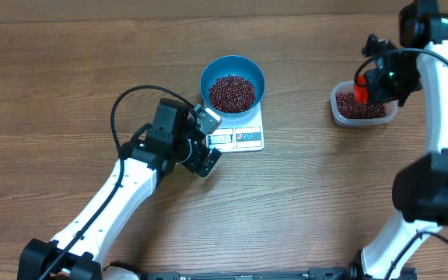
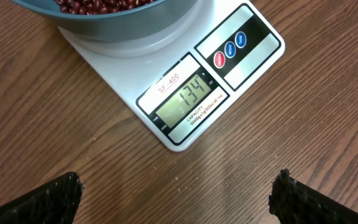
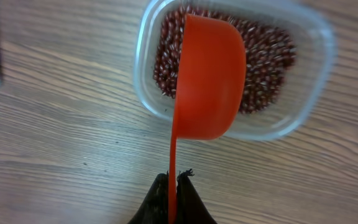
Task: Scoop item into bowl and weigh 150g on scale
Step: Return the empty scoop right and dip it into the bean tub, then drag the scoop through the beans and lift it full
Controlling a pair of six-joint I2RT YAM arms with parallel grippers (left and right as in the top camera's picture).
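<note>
The blue bowl (image 1: 232,81) sits on the white scale (image 1: 239,137) and holds a heap of dark red beans (image 1: 232,92). In the left wrist view the scale (image 2: 185,81) has its display (image 2: 186,106) lit, with the bowl (image 2: 123,25) at the top edge. My left gripper (image 1: 202,140) hovers just left of the scale's display end, jaws open wide and empty; its fingertips (image 2: 48,202) show at the bottom corners. My right gripper (image 3: 173,180) is shut on the thin handle of an orange scoop (image 3: 209,81), whose cup hangs tilted on its side over the clear tub (image 3: 319,81) of beans (image 3: 266,62).
The clear plastic tub (image 1: 341,117) stands at the far right of the wooden table (image 1: 68,70), right of the scale. The right arm (image 1: 442,148) rises along the right edge. The left arm (image 1: 123,194) stretches from the bottom left toward the scale.
</note>
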